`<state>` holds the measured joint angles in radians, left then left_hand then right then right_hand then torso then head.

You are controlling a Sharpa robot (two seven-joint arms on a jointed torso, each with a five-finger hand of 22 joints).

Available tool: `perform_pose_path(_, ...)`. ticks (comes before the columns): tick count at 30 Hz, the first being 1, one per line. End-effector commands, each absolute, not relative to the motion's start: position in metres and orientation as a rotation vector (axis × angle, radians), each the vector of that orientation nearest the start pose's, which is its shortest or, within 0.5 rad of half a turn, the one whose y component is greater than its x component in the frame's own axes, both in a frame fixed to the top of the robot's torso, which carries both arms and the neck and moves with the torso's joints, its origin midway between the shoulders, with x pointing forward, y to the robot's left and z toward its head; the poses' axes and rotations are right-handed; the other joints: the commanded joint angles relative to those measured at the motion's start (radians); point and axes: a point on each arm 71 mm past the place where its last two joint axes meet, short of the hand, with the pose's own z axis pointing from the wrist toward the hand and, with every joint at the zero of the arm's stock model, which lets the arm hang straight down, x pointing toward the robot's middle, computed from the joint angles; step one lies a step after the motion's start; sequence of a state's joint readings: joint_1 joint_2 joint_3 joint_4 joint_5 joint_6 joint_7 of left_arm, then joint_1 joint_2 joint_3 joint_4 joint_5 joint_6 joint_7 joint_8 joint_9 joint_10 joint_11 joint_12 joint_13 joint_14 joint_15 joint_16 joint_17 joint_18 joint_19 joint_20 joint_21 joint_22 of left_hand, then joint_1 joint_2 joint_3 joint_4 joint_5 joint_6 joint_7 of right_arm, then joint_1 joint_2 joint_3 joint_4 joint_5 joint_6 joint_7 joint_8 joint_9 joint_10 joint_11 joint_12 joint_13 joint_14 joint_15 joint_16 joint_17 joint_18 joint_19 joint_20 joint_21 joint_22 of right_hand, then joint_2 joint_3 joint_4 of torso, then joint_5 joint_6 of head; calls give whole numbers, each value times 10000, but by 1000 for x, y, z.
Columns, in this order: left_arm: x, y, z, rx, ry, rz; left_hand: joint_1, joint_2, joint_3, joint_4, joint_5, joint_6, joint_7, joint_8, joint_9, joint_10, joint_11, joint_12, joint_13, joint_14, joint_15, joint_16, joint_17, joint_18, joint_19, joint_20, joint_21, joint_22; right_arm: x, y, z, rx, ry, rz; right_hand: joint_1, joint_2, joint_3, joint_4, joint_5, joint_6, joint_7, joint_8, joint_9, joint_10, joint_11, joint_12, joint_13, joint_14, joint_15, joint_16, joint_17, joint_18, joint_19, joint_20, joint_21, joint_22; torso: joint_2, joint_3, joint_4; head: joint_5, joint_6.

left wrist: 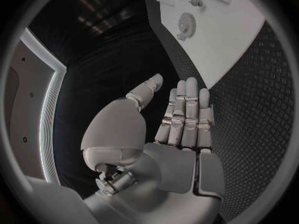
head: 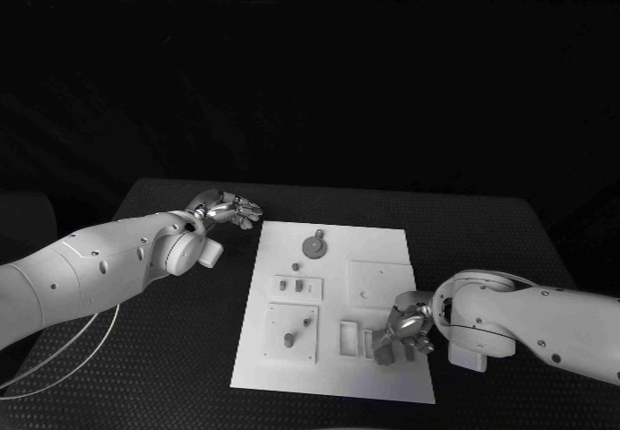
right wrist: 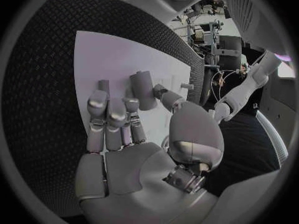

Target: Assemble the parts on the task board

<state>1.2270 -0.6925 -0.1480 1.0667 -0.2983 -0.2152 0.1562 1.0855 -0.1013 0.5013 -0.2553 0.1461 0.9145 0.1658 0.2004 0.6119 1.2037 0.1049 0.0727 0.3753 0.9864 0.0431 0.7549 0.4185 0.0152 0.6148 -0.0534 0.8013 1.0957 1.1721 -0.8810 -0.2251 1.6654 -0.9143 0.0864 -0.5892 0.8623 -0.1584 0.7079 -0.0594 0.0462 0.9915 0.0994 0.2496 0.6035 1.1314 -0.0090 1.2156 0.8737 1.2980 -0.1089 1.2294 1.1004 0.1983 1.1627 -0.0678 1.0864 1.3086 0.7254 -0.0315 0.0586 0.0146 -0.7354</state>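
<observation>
Task board (head: 339, 305): white plate at mid-table, small parts on it, including a gear-shaped part (head: 314, 243) near its far end. Left hand (head: 227, 210): beside the far-left corner, fingers straight, empty. Right hand (head: 406, 333): over the near-right edge, fingertips by a rectangular block; grip cannot be told.
</observation>
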Motion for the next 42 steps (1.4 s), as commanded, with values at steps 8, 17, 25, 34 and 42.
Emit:
perform_pose_path(8, 551, 270, -234, -9432, 17016, -10489, -111, -12, 2, 87, -41, -87, -1, 66, -17, -61, 9, -26, -11, 84, 9, -39, 18, -44, 64, -14, -70, 18, 401, -206, -276, 3251, 26211, 4229, -485, 149, 334, 17, 23, 208, -32, 83, -8, 98, -66, -120, 41, 22, -107, -96, 46, 635, 53, 98, 71, 24, 1, -16, 0, -43, 45)
perform_pose_path(17, 551, 270, -234, -9434, 17029, -10476, -133, -3, 2, 118, -34, -91, -1, 69, -20, -64, 10, -28, -12, 85, 8, -47, 29, -44, 65, -15, -76, 24, 404, -194, -275, 3558, 26497, 4546, -764, 47, 456, 118, 24, 351, -79, 126, -12, 126, -109, -170, 70, 33, -145, -117, 77, 635, 53, 104, 84, 22, 1, -18, 13, -47, 40)
perform_pose_path(25, 550, 269, -234, -9419, 17045, -10517, -175, -20, -11, 157, -40, -98, 2, 71, -25, -71, 13, -30, -13, 88, 9, -56, 44, -45, 65, -14, -83, 31, 410, -177, -279, 3255, 26492, 4577, -924, -10, 511, 170, 25, 390, -88, 127, -26, 133, -118, -197, 91, 39, -152, -130, 94, 635, 48, 112, 92, 24, 3, -30, 12, -38, 39)
perform_pose_path(34, 550, 268, -234, -9411, 17073, -10542, -193, -29, -15, 177, -42, -101, 2, 73, -28, -75, 14, -31, -14, 88, 8, -62, 52, -44, 65, -15, -88, 35, 414, -166, -281, 3251, 26361, 4649, -1195, -81, 544, 281, 23, 432, -99, 127, -41, 150, -128, -227, 124, 48, -160, -143, 121, 635, 47, 119, 105, 24, 3, -11, 2, -25, 40)
perform_pose_path(42, 550, 268, -234, -9408, 17076, -10546, -196, -32, -13, 185, -42, -102, 2, 75, -30, -77, 14, -31, -14, 88, 8, -67, 57, -43, 64, -16, -91, 38, 409, -159, -290, 2866, 26910, 4633, -1235, -52, 571, 290, 24, 429, -101, 120, -47, 147, -131, -238, 133, 49, -164, -146, 129, 635, 44, 117, 108, 25, 6, -9, 10, 7, 0)
